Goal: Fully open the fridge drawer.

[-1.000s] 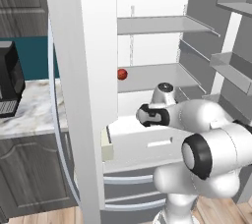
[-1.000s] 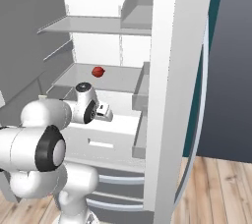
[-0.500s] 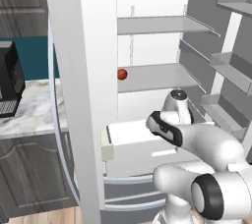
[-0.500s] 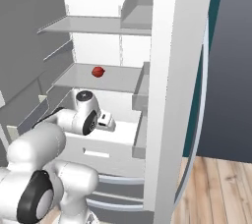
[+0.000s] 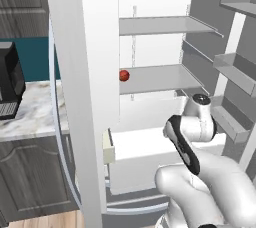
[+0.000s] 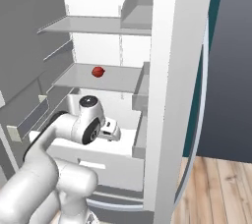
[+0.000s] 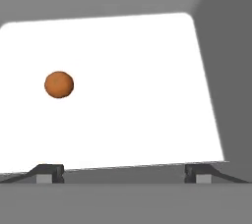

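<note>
The fridge drawer (image 6: 74, 156) is a wide white box below the lowest shelf, pulled well out of the fridge, with a small handle slot (image 6: 91, 163) in its flat front. From the left base it shows as a white box (image 5: 135, 169) partly behind my arm. My gripper (image 6: 114, 132) sits over the drawer's open top, behind its front. In the hand view my gripper (image 7: 123, 171) is open, its fingertips (image 7: 49, 172) wide apart with nothing between them, looking at the drawer's white floor (image 7: 133, 95) and an orange ball (image 7: 59, 84) lying on it.
A red ball (image 5: 124, 75) (image 6: 98, 71) rests on the grey shelf (image 6: 113, 81) above the drawer. The open fridge doors (image 5: 82, 97) (image 6: 170, 95) flank the drawer on both sides. A black appliance (image 5: 9, 87) stands on the marble counter (image 5: 30, 117) at left.
The drawer front has slid further out toward me. My hand has come back with it, and the elbow has swung low in front of the base.
</note>
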